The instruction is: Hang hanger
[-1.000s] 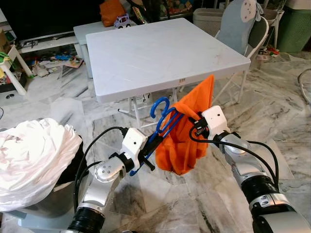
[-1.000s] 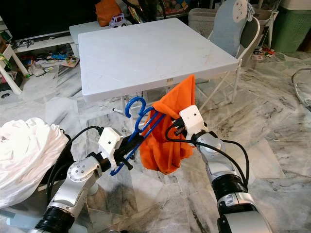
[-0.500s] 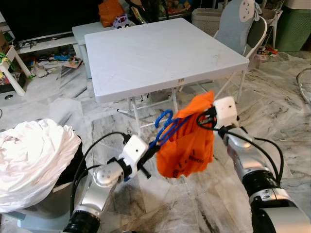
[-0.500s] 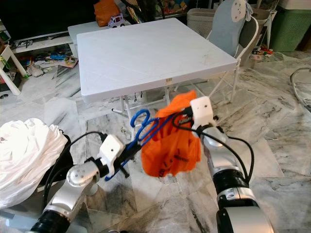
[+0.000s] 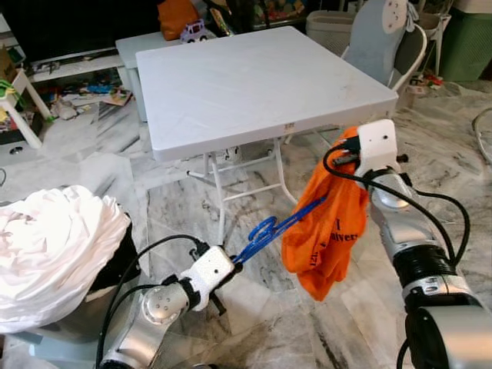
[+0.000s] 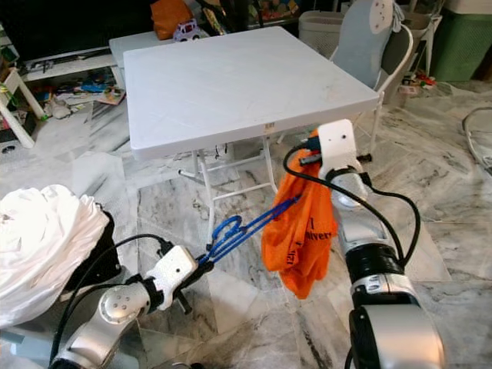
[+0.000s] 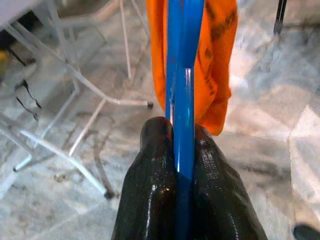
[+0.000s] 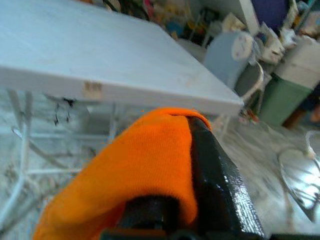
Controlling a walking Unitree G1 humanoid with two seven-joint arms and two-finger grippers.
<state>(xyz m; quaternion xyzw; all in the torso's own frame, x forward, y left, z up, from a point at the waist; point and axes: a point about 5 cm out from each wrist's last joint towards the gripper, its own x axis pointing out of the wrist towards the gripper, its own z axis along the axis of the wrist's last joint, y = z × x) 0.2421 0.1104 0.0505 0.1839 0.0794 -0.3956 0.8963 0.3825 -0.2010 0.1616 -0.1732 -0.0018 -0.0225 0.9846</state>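
A blue plastic hanger (image 5: 277, 225) slants up from my left gripper (image 5: 225, 264), which is shut on its lower end high over the marble floor. The hanger's far end runs into an orange shirt (image 5: 327, 238) with dark lettering. My right gripper (image 5: 346, 143) is shut on the top of that shirt, just off the front right edge of the white table (image 5: 254, 77). The shirt hangs down from it in a bunch. In the left wrist view both black fingers (image 7: 156, 165) clamp the blue hanger (image 7: 182, 75). In the right wrist view orange cloth (image 8: 140, 155) covers one of the fingers (image 8: 215, 170).
The white folding table has thin metal legs (image 5: 217, 201) right behind the hanger. A basket heaped with white laundry (image 5: 54, 254) stands at my left. A grey chair (image 5: 384, 38) and a green bin (image 5: 465, 38) stand at the back right. Toys lie on the floor at the back left.
My right gripper has carried the orange shirt up and to the right, so it now hangs longer. My left gripper has dropped lower, and the hanger has tipped down to a shallow slant.
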